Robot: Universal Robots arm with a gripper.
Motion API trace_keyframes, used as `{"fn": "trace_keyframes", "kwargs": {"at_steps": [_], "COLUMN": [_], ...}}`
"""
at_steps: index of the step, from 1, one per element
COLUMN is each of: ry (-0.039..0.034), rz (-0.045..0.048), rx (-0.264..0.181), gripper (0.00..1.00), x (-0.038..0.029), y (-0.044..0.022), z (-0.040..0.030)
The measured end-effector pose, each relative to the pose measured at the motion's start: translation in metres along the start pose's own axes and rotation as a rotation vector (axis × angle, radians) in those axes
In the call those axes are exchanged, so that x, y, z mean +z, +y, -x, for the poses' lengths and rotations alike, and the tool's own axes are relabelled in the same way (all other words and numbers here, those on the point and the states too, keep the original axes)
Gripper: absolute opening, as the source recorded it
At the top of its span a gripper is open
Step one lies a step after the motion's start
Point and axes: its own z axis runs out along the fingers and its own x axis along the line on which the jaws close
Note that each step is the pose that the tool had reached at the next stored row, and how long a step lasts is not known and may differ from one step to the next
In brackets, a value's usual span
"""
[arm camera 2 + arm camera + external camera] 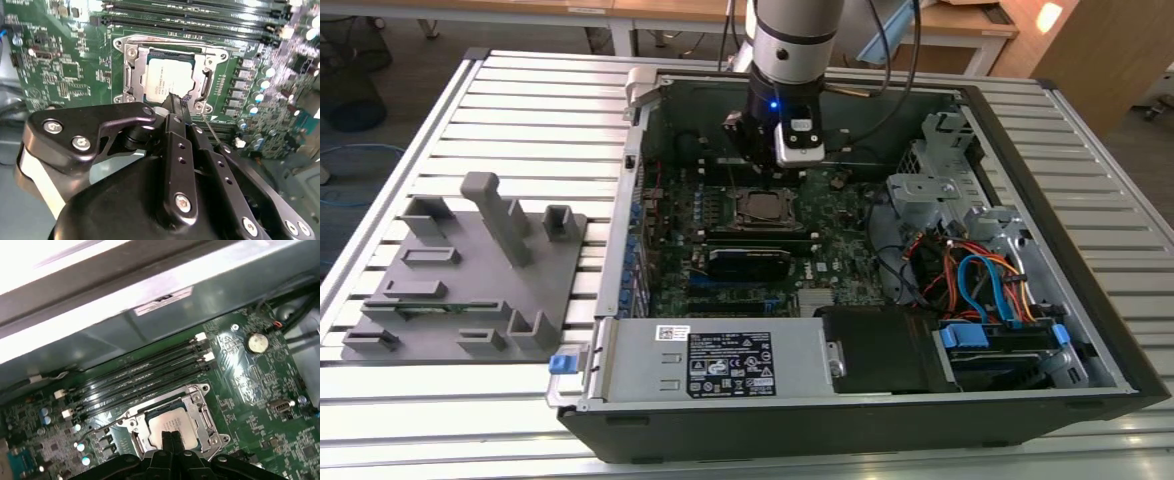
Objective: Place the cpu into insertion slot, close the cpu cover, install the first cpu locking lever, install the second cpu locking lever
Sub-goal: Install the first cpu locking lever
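Edges look safest for holding the light, breakable silver-grey square cpu, with the black gripper clenched empty at its exterior-view twelve o'clock.

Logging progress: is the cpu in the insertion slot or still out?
In. The cpu lies flat inside the insertion slot, its silver top framed by the cpu cover in the second wrist view.

Arm is seen at the upper centre of the exterior view, with the wrist directed straight down. In the second wrist view the gripper is shown with its black fingers drawn together. In the first wrist view the fingertips are seen side by side, meeting.
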Motion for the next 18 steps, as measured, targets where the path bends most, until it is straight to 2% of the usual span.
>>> {"fn": "trace_keyframes", "kwargs": {"at_steps": [12,16,18], "ry": [0.0086,0.0103,0.0105], "rz": [-0.0054,-0.0064,-0.0063], "rx": [-0.214,-0.258,-0.265], "gripper": [0.1,0.1,0.1], "x": [0.0002,0.0002,0.0004], "y": [0.0,-0.0002,-0.0011], "z": [0.0,-0.0004,-0.0027]}}
